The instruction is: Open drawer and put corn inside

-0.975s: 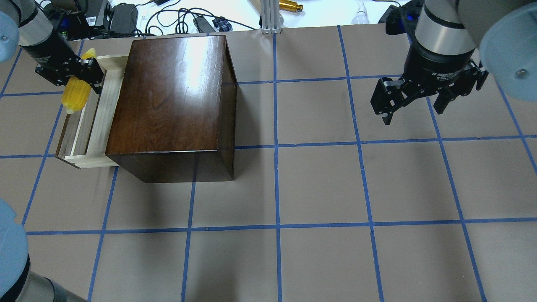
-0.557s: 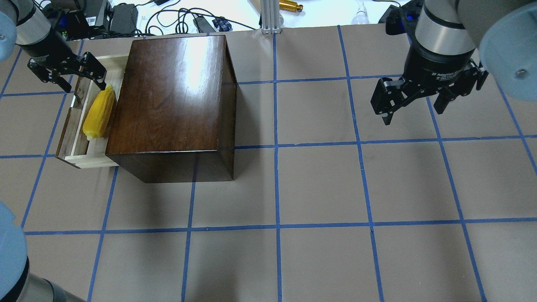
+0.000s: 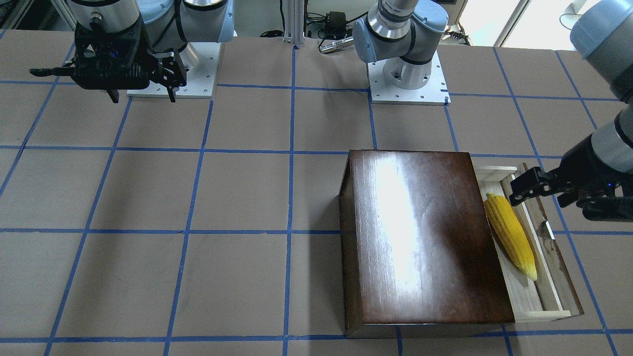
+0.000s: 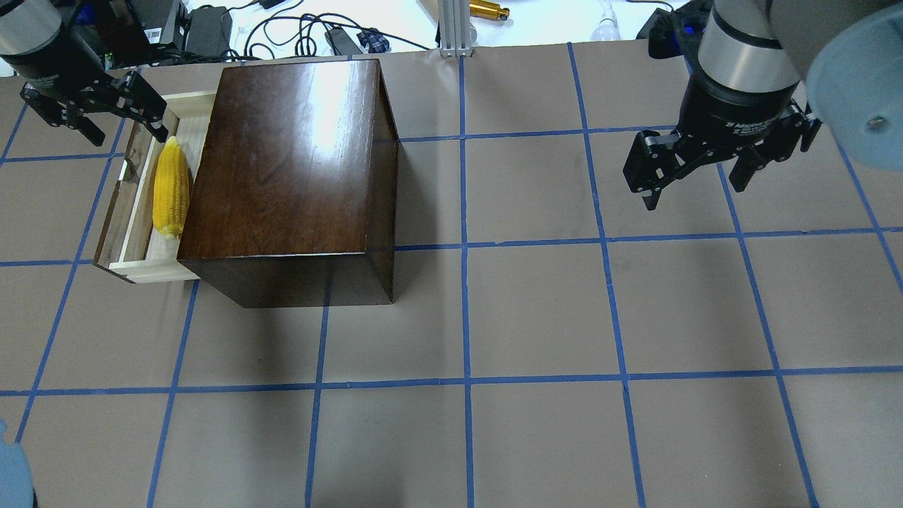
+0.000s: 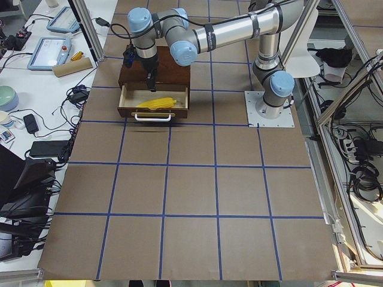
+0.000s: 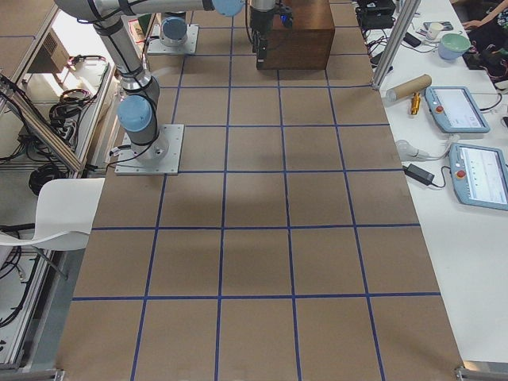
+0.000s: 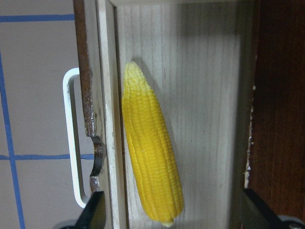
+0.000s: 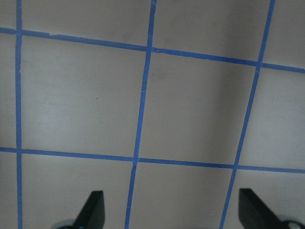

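Note:
The yellow corn [image 4: 171, 187] lies loose in the open drawer [image 4: 156, 271], lengthwise near the front panel, with a gap to the dark-brown box [image 4: 289, 155]. It also shows in the front view [image 3: 509, 236] and in the left wrist view [image 7: 150, 157], beside the drawer's front panel and metal pull [image 7: 71, 138]. My left gripper [image 4: 127, 134] is open and empty, raised above the drawer's far end, apart from the corn. My right gripper [image 4: 695, 189] is open and empty, above bare table far to the right; it also shows in the front view [image 3: 143, 95].
The box stands on the brown paper table marked with blue tape lines [image 4: 465, 317]. Cables and power supplies [image 4: 211, 28] lie beyond the table's far edge. An aluminium post [image 4: 451, 28] stands at the back middle.
My left gripper held the corn over the drawer's far end, then opened. The corn dropped into the drawer and settled near the front panel. The left gripper moved up and away left. The right arm stayed still.

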`<state>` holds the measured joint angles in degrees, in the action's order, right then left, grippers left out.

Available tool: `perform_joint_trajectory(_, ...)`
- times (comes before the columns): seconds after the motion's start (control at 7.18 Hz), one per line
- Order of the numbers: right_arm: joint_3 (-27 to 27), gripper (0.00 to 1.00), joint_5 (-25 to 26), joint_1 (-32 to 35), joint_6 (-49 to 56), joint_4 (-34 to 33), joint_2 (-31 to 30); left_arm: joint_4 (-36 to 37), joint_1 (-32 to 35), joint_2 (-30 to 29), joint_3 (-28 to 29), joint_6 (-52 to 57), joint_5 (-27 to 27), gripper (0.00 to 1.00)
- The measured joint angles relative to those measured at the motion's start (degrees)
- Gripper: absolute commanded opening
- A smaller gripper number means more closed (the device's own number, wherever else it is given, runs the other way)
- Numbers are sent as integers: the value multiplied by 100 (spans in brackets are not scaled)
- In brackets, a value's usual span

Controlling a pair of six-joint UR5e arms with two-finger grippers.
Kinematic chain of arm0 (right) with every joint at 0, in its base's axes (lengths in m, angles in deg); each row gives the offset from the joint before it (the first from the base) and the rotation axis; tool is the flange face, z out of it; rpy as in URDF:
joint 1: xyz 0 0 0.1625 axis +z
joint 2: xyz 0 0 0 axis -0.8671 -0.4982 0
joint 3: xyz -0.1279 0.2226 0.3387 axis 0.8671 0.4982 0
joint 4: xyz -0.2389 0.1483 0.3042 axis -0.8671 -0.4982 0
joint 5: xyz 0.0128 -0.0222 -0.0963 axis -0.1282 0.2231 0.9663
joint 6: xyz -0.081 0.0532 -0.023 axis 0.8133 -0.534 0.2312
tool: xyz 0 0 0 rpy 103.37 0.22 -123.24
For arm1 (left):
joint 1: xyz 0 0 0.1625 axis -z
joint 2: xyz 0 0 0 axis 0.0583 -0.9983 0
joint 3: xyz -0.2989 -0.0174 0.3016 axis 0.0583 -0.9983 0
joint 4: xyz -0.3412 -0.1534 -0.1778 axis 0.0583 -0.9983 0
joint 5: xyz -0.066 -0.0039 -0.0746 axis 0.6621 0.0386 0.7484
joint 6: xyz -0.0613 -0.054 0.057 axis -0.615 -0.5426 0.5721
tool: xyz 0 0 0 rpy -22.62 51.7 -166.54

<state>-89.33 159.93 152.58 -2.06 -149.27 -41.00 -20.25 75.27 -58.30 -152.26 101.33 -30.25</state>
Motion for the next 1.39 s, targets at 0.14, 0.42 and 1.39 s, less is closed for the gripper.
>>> perform_joint_trajectory(0.14,0,100,0,0,0,0,1,-223,209,238,-1,-272,2,100)
perform_joint_trajectory(0.42,0,100,0,0,0,0,1,-361,757,515,-12,-960,2,100)
perform_joint_trajectory(1.39,0,100,-1,0,-4,0,1,-347,1917,1100,-591,-1614,-40,100)
